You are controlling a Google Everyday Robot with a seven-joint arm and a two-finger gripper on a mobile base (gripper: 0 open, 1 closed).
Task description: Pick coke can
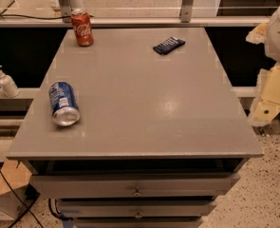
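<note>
while the gripper (268,96), state unclear, hangs at right, the coke can (82,28) stands beyond a sideways blue can (63,103).

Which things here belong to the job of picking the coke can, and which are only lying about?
For the job: coke can, upright, far left corner; tool, right of the table.
Lying about: blue can on its side; dark packet; soap bottle.

We count two cans on the one table (144,113): one coke can (82,27) at eleven o'clock, one blue and white can (63,103) at nine. One dark packet (169,45) at one, one pump bottle (6,81), one claw (268,101) at three.
</note>
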